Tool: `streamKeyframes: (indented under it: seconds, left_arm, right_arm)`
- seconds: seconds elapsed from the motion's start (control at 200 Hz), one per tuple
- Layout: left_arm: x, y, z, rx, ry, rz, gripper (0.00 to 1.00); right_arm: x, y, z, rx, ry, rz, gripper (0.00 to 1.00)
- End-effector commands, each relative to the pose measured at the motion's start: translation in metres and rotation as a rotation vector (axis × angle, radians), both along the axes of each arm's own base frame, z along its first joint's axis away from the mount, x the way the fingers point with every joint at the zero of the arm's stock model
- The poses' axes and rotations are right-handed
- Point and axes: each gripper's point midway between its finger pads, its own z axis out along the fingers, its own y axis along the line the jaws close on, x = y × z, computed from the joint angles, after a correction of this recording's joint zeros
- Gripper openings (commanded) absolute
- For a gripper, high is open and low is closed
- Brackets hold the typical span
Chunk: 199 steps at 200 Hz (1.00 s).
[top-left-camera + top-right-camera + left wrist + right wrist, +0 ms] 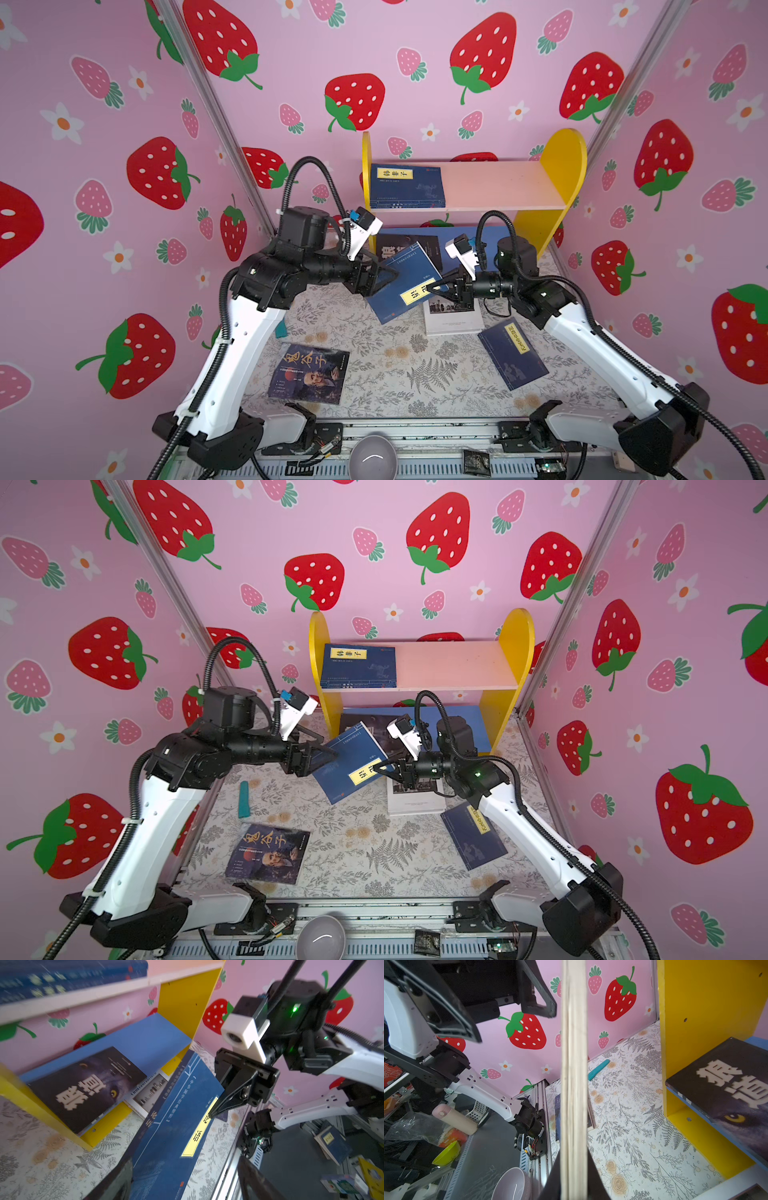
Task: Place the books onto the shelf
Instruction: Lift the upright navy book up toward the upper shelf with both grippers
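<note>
My right gripper (pixel 432 289) is clamped on the book (pixel 399 270), pinching it at the edge by its yellow label. The book hangs tilted in the air above the middle of the tabletop (pixel 395 361). My left gripper (pixel 388 276) is open at the opposite edge, jaws spread to either side of the cover. I can't tell whether either finger touches it.

As I read it, the step in hand is the carry to the shelf (pixel 565 166), which stands at the far edge, toward the far right corner. I'd close the left gripper on the opposite edge first, before the right one lets go. My grip sits on one edge of a thin, floppy book, so I expect it to droop and swing. Slow wrist turns should help, and I'd level it before going in.

The pink board (pixel 498 183) looks like the easier target. It is bare beside the stack (pixel 407 187) at its left end. The blue board (pixel 149 1039) already carries the wolf book (pixel 89 1088), which juts over its front, and the gap there is low.

On the tabletop lie the white book (pixel 453 320) under my right wrist, the navy book (pixel 511 353) toward the right edge and the portrait book (pixel 309 374) toward the near left corner.
</note>
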Motion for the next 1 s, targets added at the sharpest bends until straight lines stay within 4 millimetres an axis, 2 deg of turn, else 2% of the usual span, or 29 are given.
streamKeyframes:
  seconds: [0.0, 0.23, 0.36, 0.54, 0.615, 0.785, 0.845, 0.915, 0.99]
  left_arm:
    - [-0.009, 0.005, -0.013, 0.084, 0.004, -0.024, 0.79]
    - [0.007, 0.006, -0.031, 0.125, 0.01, 0.02, 0.74]
    - [0.018, 0.017, -0.028, 0.16, -0.045, 0.081, 0.77]
    - [0.023, 0.008, -0.033, 0.151, -0.024, 0.05, 0.78]
    - [0.019, 0.0, -0.035, 0.126, 0.003, 0.0, 0.77]
    - [0.0, -0.014, -0.034, 0.058, 0.067, -0.125, 0.63]
    - [-0.004, -0.016, -0.031, 0.039, 0.07, -0.147, 0.52]
    - [-0.01, -0.018, -0.024, 0.016, 0.064, -0.171, 0.32]
    - [-0.014, -0.018, -0.021, 0.004, 0.065, -0.182, 0.18]
  right_arm:
    - [-0.012, 0.0, 0.001, 0.012, -0.041, 0.069, 0.13]
    - [-0.018, 0.0, -0.003, 0.019, -0.032, 0.105, 0.11]
    - [-0.023, 0.0, -0.005, 0.025, -0.029, 0.135, 0.11]
    - [-0.033, -0.003, 0.002, 0.058, -0.046, 0.175, 0.11]
    - [-0.033, -0.002, 0.003, 0.061, -0.051, 0.179, 0.11]
    - [-0.028, 0.0, 0.001, 0.069, -0.081, 0.179, 0.11]
    - [-0.024, 0.002, 0.002, 0.076, -0.088, 0.18, 0.11]
    - [-0.019, 0.005, 0.001, 0.077, -0.093, 0.18, 0.12]
    - [-0.015, 0.007, 0.003, 0.08, -0.097, 0.179, 0.11]
